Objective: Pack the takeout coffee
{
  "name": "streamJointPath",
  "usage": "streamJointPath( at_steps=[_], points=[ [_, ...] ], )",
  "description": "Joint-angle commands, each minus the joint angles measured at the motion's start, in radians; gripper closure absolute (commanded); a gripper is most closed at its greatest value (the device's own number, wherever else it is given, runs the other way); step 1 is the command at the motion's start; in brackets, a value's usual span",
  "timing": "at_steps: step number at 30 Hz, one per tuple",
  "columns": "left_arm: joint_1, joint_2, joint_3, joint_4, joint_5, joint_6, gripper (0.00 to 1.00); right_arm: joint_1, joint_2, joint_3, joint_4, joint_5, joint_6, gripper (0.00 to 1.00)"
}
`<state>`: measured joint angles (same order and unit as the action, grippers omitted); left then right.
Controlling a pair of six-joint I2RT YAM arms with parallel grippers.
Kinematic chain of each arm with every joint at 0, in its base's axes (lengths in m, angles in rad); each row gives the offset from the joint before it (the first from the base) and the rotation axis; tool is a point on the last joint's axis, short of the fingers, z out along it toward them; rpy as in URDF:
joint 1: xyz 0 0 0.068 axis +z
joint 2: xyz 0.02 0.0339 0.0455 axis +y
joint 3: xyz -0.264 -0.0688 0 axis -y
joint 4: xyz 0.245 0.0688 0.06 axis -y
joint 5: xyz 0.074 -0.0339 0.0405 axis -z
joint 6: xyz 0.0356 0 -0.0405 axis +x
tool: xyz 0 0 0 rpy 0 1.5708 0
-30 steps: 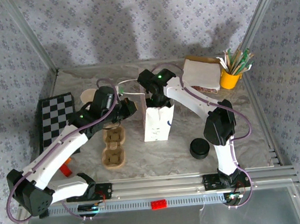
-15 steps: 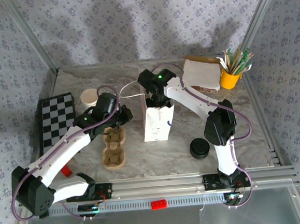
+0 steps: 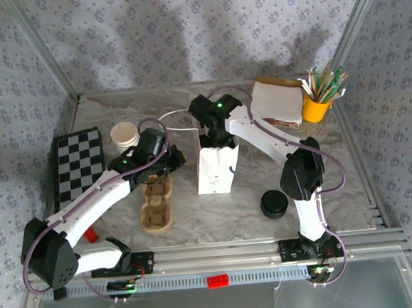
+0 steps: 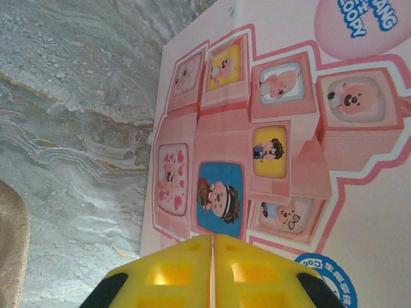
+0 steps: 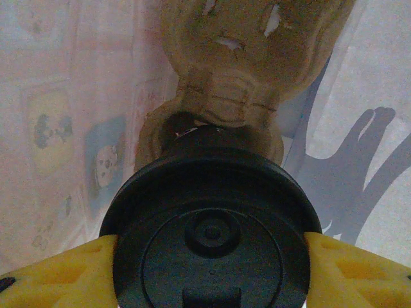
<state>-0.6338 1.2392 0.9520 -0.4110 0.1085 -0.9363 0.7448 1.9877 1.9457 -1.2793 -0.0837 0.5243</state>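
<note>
**Q:** Right wrist view: why is the right gripper [image 5: 209,273] down inside the white paper bag with handles [image 3: 215,175]?

**A:** It clamps the flat round black plastic lid [image 5: 212,218] by its rim, directly above the brown moulded-pulp carrier [image 5: 231,64], apparently positioned for seating. Whatever is under the lid is hidden.

**Q:** Left gripper [image 4: 212,240]?

**A:** Fingers pressed together, nothing between, near the bag's pink printed wall [image 4: 257,160], probably to brace it. The small cream-coloured paper cup [image 3: 124,134] stands back left on the marble table [image 3: 251,186].
</note>
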Motion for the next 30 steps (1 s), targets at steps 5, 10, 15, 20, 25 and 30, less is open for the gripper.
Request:
streamJointPath(
  at_steps=[5,10,15,20,25,30],
  points=[
    [0.008,-0.009,0.005,0.013,-0.002,-0.009,0.90,0.002,-0.002,-0.047,0.044,-0.014,0.008,0.48],
    [0.007,-0.015,0.007,0.005,-0.004,-0.009,0.90,-0.005,0.015,-0.057,0.048,-0.017,0.005,0.48],
    [0.007,-0.020,0.008,-0.003,-0.010,-0.006,0.90,-0.004,0.020,-0.068,0.058,-0.015,0.006,0.48],
    [0.007,-0.017,0.006,0.000,-0.007,-0.005,0.90,-0.008,0.022,-0.073,0.061,-0.015,0.004,0.48],
    [0.008,-0.019,0.010,0.000,-0.006,-0.004,0.90,-0.008,0.014,-0.076,0.058,0.004,0.005,0.47],
    [0.008,-0.023,0.008,-0.004,-0.007,-0.005,0.90,-0.007,0.011,-0.082,0.058,0.015,0.006,0.47]
  ],
)
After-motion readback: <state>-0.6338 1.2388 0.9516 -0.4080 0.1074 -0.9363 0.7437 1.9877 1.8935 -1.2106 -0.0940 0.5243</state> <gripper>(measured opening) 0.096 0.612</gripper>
